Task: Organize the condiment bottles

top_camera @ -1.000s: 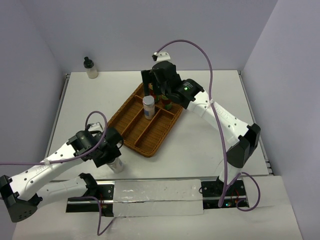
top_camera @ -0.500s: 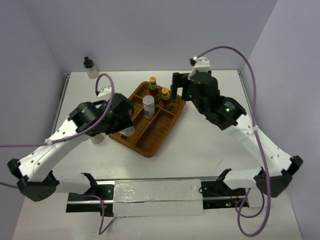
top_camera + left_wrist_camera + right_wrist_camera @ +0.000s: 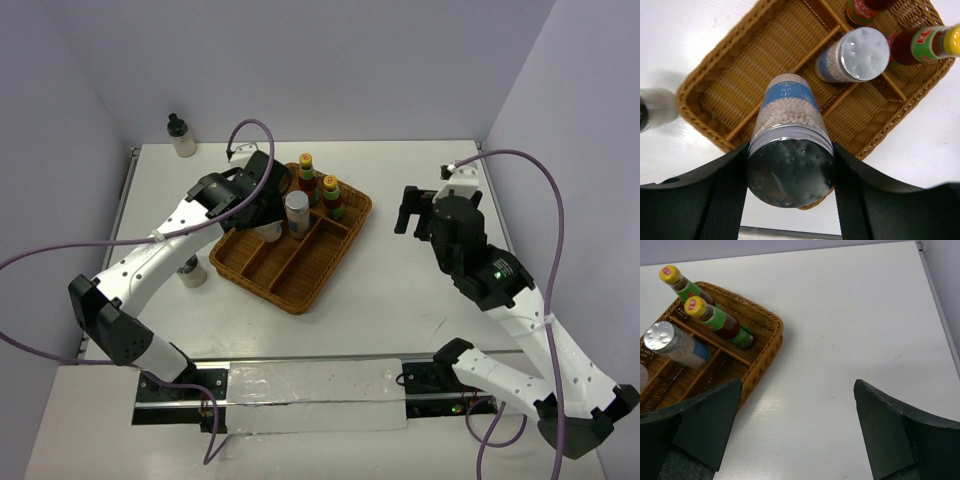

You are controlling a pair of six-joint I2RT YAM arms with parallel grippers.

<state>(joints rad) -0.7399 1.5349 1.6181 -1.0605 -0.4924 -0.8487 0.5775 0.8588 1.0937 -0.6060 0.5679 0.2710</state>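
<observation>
White tabletop and lilac walls frame the scene. At the table's eleven o'clock corner a cream bottle stands alone. A second cream bottle waits at nine o'clock of the wicker tray, half hidden under the left arm. Both sit outside the tray, so we judge they remain to be sorted.

The left gripper is closed around a shaker. It grips near the lid so the body hangs free below, and it hovers over the tray's ten o'clock side. The base hangs clear of the weave.

At three o'clock of it, just beside, the other shaker stands in the middle slot. That is why we think the held one is meant to join its twin there.

Toward one o'clock, one red sauce bottle and another red sauce bottle share the far slot, already paired.

At three o'clock of the tray, well apart from it, the right gripper hangs over bare table with its jaws spread wide and nothing between them. We judge it is parked there to leave the left arm room.
</observation>
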